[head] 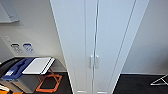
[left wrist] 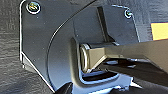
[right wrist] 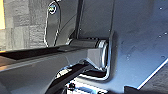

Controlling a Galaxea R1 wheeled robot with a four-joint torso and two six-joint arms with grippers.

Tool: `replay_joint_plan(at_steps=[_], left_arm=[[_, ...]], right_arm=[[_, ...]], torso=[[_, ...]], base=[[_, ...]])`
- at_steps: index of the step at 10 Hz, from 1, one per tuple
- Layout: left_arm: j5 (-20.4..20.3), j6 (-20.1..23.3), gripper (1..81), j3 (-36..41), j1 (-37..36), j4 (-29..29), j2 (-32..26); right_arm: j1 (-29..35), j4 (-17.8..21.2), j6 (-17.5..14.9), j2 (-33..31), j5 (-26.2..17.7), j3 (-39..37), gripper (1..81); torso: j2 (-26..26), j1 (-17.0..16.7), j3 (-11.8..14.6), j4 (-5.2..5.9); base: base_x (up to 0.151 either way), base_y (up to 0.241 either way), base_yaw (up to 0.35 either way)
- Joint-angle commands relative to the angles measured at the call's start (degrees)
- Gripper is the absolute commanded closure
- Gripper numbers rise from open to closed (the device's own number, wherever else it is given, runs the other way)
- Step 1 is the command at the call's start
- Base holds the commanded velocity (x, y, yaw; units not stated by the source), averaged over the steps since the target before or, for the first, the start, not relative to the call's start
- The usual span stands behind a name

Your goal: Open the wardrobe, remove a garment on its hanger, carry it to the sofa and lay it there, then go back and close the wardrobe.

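The wardrobe [head: 100, 37] stands straight ahead in the head view, tall, narrow and white. Its two full-height doors are shut, and a pair of small vertical white handles [head: 94, 61] meets at the centre seam at mid-height. The garment, the hanger and the sofa are hidden. The left wrist view and the right wrist view show the robot's own dark plate and jointed bar over dark floor.
Left of the wardrobe, a blue-lidded bin stands beside a small white-topped table [head: 37, 65]. An orange frame [head: 48, 82] lies on the dark floor below it. A pale metal stand [head: 160, 80] lies on the floor at the right. White walls flank the wardrobe.
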Motion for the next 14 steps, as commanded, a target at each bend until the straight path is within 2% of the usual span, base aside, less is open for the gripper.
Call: replay_joint_plan(at_steps=[1, 9, 14], left_arm=[[3.4, 0.55, 1.0, 0.55, -0.69, -0.14, 0.03], [3.4, 0.55, 1.0, 0.55, -0.69, -0.14, 0.03], [3.49, 0.55, 1.0, 0.55, -0.69, -0.41, 0.03]], right_arm=[[1.22, -0.17, -0.25, 0.26, -4.09, 0.42, 1.0], [1.22, -0.35, -0.25, 0.61, -4.0, -0.2, 1.0], [1.39, -0.27, -0.25, 0.96, -4.0, -0.81, 1.0]], torso=[[0.0, 0.0, 0.0, 0.0], [0.02, 0.05, 0.0, 0.0], [0.02, 0.05, 0.0, 0.0]], base=[[0.085, 0.0, 0.0], [0.089, 0.0, 0.0], [0.0, 0.0, 0.0]])
